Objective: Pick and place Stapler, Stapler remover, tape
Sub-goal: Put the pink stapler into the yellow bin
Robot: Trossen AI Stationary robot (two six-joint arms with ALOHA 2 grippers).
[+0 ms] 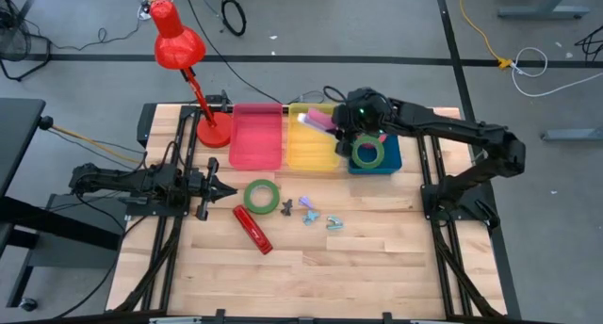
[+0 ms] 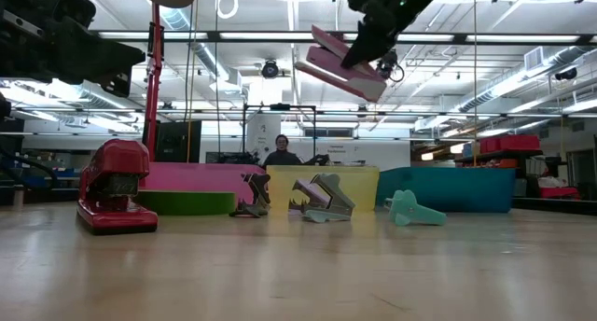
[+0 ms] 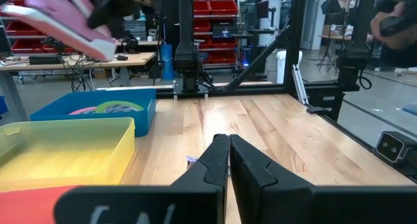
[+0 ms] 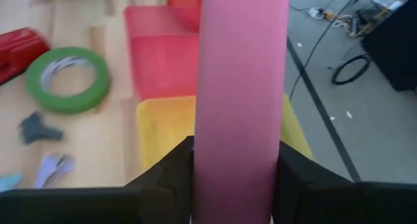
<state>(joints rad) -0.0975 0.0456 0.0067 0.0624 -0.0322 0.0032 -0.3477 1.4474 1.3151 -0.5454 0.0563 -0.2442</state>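
My right gripper (image 1: pixel 345 126) is shut on a pink stapler (image 1: pixel 316 120) held high over the yellow bin (image 1: pixel 313 153); the stapler also shows in the low view (image 2: pixel 338 65). A green tape ring (image 1: pixel 368 153) lies in the blue bin (image 1: pixel 390 160), and a red-pink ring (image 3: pixel 85 111) lies beside it. Another green ring (image 1: pixel 261 196) lies flat on the table, with a red stapler (image 1: pixel 252 229) and several staple removers (image 1: pixel 309 211) near it. My left gripper (image 1: pixel 213 185) is shut and empty, left of that ring. My right gripper pinches the pink stapler's two long sides (image 4: pixel 207 146) between its two fingers (image 4: pixel 171 178). The stapler's length runs forward past the fingertips. The fingers slant down from above. The stapler is lifted clear and tilted, its far end (image 2: pixel 317 36) higher.
A red-pink bin (image 1: pixel 256 136), the yellow bin and the blue bin stand in a row at the table's far side. A red desk lamp (image 1: pixel 179 43) has its base (image 1: pixel 213 134) left of the bins. A person (image 2: pixel 280 151) sits in the room beyond the table.
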